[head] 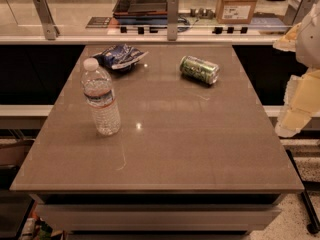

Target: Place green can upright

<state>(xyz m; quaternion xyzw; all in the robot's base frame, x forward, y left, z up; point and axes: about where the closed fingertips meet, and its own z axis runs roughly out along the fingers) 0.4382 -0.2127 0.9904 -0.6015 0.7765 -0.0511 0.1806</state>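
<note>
The green can (199, 69) lies on its side on the brown table (165, 149), at the far right part of the top, its silver end facing right and toward me. My gripper (296, 101) hangs at the right edge of the view, beyond the table's right side, well apart from the can and a little nearer to me. It holds nothing that I can see.
A clear water bottle (101, 98) stands upright at the table's left. A blue-and-white snack bag (119, 56) lies at the far left. Behind the table runs a counter with a glass panel, metal posts (173, 17) and a cardboard box (238, 3).
</note>
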